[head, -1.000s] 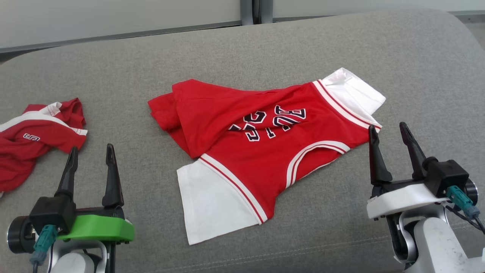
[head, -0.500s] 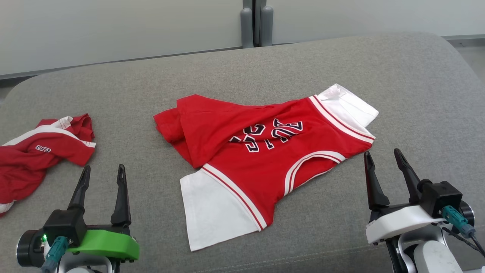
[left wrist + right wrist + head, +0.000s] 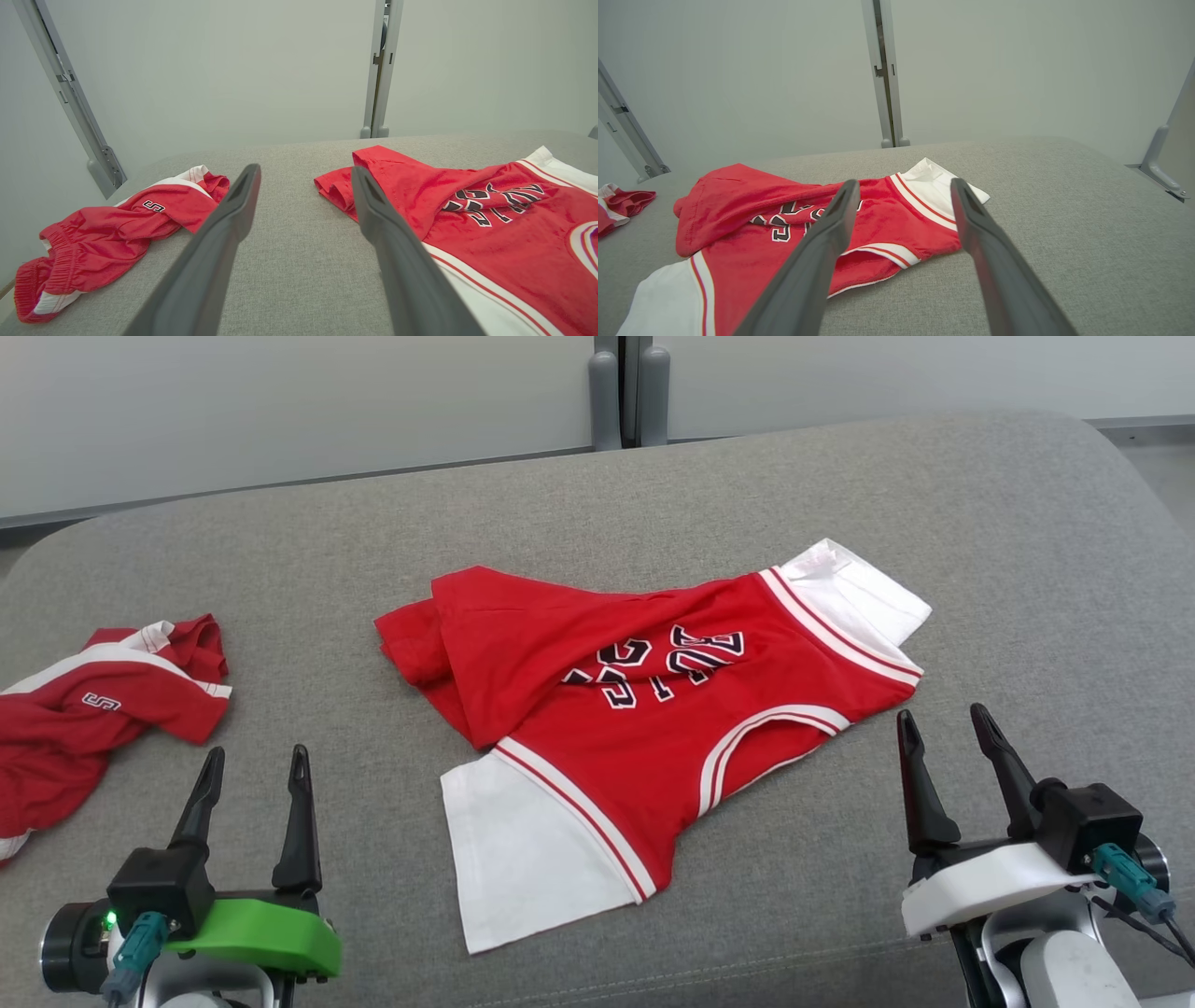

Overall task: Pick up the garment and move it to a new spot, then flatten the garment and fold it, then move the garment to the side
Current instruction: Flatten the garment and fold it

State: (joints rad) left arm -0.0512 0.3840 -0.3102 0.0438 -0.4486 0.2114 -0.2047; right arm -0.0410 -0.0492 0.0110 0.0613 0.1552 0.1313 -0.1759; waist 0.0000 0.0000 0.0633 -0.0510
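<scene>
Jaws wide and empty on both our left gripper [image 3: 258,751] and right gripper [image 3: 940,711]. Between them the red jersey [image 3: 653,709] lies rumpled on the grey bench [image 3: 1027,569]; we should pinch two well-apart spots and lift evenly.

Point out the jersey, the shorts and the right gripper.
jersey [image 3: 625,756], head view, red chest panel.
shorts [image 3: 84,737], head view, red fabric below the white stripe.
right gripper [image 3: 940,713], head view, midway between fingertips.

The shorts [image 3: 89,714] are cut off by the head view's left edge, and the lettering [image 3: 653,665] on the garment [image 3: 616,761] is partly hidden by a fold.
</scene>
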